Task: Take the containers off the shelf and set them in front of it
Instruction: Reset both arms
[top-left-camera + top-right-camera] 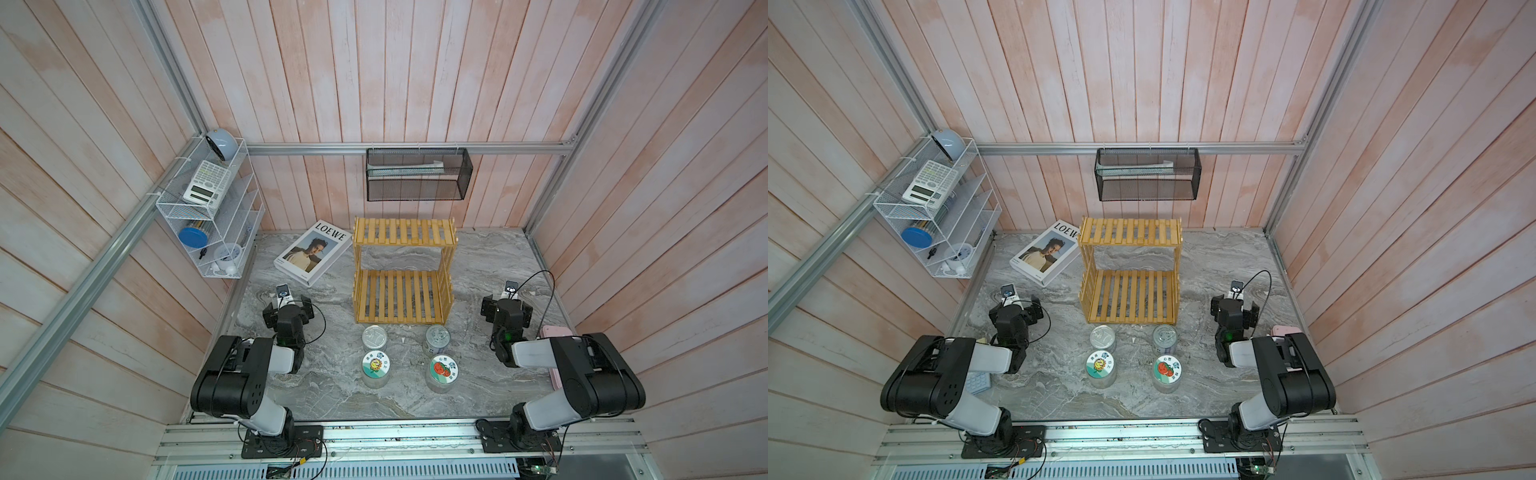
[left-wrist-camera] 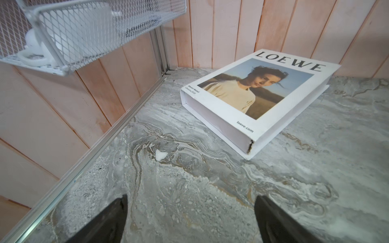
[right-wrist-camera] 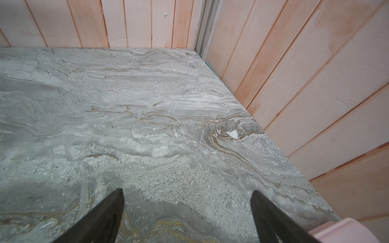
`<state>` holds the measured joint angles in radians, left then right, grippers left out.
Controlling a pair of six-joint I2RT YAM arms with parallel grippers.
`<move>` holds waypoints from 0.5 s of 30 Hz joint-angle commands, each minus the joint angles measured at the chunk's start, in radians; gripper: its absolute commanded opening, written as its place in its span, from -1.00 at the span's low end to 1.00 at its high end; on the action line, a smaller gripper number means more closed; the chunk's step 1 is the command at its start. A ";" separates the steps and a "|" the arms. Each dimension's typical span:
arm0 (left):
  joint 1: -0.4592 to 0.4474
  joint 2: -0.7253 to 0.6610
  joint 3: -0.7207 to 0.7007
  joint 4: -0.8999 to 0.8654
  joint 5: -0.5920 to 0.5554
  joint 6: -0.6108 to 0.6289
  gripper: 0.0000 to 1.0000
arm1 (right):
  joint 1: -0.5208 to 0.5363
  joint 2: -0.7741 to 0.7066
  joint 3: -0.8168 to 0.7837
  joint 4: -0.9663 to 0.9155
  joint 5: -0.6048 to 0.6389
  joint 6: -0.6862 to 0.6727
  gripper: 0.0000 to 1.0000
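The yellow-tan slatted shelf (image 1: 402, 286) (image 1: 1130, 286) stands mid-table with both tiers bare. Just in front of it, two silver tin cans (image 1: 374, 337) (image 1: 437, 336) stand on the marble. Nearer me are two clear jars: the flower lid (image 1: 375, 365) on the left, the tomato lid (image 1: 443, 369) on the right. Both top views show all of them upright. My left gripper (image 1: 288, 305) (image 2: 190, 197) hangs open over bare marble left of the shelf. On the shelf's right, my right gripper (image 1: 507, 309) (image 3: 187, 191) is open over bare marble. Nothing lies between either pair of fingers.
A white LOEWE book (image 1: 313, 257) (image 2: 252, 98) lies left of the shelf. A white wire rack (image 1: 212, 208) hangs on the left wall and a black mesh basket (image 1: 417, 174) on the back wall. A pink object (image 1: 555, 332) (image 3: 347, 231) sits by the right arm.
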<state>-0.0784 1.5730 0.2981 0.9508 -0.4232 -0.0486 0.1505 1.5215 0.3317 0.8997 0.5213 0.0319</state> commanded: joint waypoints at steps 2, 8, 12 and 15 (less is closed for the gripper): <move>0.003 -0.003 0.000 0.141 0.014 -0.005 0.99 | -0.001 0.056 -0.048 0.226 -0.059 -0.036 0.96; 0.003 -0.002 0.018 0.109 -0.045 -0.024 0.99 | 0.041 0.110 -0.089 0.399 0.015 -0.082 0.96; 0.003 -0.001 0.032 0.083 -0.048 -0.023 0.99 | 0.041 0.107 -0.075 0.373 0.019 -0.082 0.96; 0.003 -0.002 0.032 0.082 -0.049 -0.024 0.99 | 0.032 0.092 -0.053 0.305 0.021 -0.061 0.96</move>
<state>-0.0784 1.5745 0.3149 1.0359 -0.4541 -0.0578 0.1871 1.6268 0.2520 1.2201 0.5186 -0.0303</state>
